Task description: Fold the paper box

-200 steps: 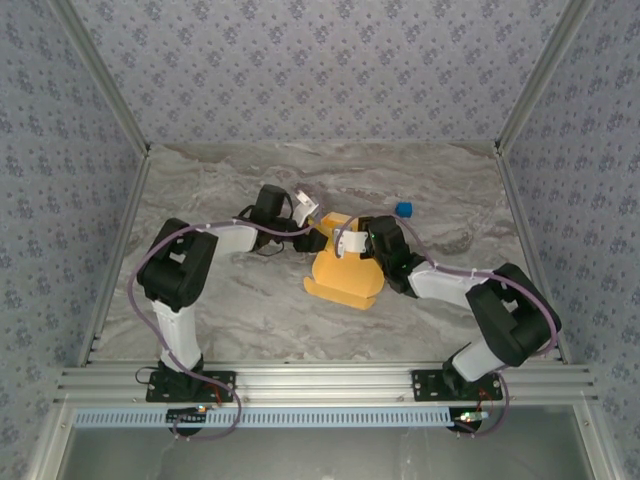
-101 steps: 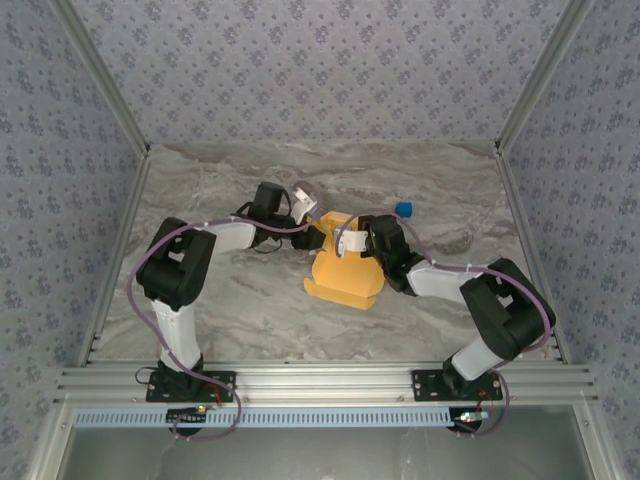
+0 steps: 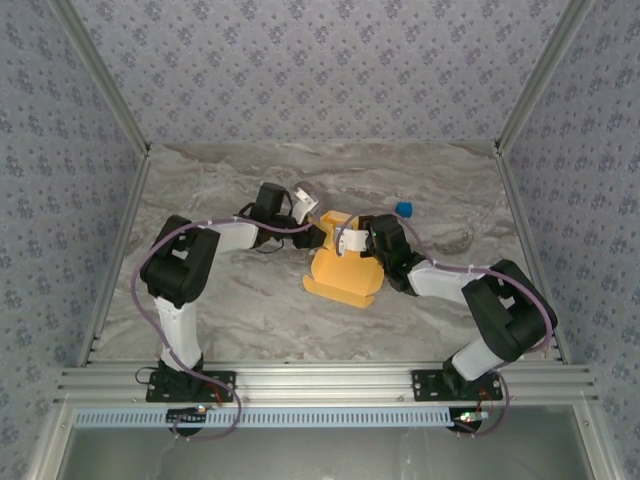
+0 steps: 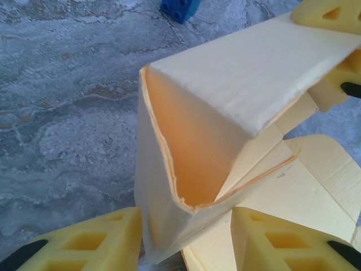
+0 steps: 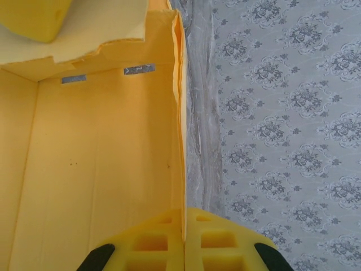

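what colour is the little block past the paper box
The block is blue, clearest in the left wrist view.

You see the paper box [image 3: 345, 272] from high overhead in the top view; both wrist cameras sit right against it.

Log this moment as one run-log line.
task: fold paper box | left end effector: astride box corner, grip unclear | right end effector: shut on box wall | state: partly erected

paper box [image 5: 96, 147] near middle of table
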Robot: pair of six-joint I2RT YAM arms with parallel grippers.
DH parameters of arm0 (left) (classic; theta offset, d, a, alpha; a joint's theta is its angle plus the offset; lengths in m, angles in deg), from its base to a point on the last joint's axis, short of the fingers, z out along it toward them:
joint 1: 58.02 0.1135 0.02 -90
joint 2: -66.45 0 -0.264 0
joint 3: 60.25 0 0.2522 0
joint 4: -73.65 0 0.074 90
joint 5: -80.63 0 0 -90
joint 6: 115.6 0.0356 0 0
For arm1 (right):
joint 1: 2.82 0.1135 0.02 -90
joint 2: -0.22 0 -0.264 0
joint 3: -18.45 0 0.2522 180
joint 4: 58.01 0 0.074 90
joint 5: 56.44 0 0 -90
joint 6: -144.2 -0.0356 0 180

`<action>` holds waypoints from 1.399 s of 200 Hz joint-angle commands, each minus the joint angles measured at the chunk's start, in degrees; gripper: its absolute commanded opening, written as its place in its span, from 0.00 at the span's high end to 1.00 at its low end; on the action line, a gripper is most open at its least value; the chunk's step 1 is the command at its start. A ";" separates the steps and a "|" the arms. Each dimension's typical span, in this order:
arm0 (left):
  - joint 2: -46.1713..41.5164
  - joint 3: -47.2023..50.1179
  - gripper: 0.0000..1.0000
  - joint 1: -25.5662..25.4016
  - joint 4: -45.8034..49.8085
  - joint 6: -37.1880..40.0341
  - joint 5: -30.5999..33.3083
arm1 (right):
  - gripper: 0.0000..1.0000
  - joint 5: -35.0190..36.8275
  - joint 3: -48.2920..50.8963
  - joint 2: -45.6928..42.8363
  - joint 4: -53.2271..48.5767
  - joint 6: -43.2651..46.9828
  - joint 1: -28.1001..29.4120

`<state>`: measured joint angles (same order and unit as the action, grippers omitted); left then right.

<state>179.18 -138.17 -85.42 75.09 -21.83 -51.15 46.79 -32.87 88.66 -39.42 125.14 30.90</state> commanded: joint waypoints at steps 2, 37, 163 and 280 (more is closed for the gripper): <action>0.72 -0.13 0.55 -0.72 -4.86 -1.92 2.74 | 1.00 -1.11 -1.37 -1.46 -1.48 -1.46 0.02; 0.80 -0.34 0.56 -2.11 -5.72 -2.26 6.38 | 1.00 -1.19 -1.37 -1.26 -1.91 -1.72 0.12; 0.08 2.46 0.61 -4.64 -14.25 -9.18 19.81 | 1.00 -0.84 -1.07 -0.89 -2.72 -2.46 0.21; 1.33 4.38 0.67 -8.02 -13.53 -11.05 34.63 | 1.00 -1.02 -2.04 -1.08 -3.89 -3.05 0.16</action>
<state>179.18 -135.16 -93.84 62.33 -31.65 -21.57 47.25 -33.37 88.60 -40.77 122.95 30.81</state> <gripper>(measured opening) 0.331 0.063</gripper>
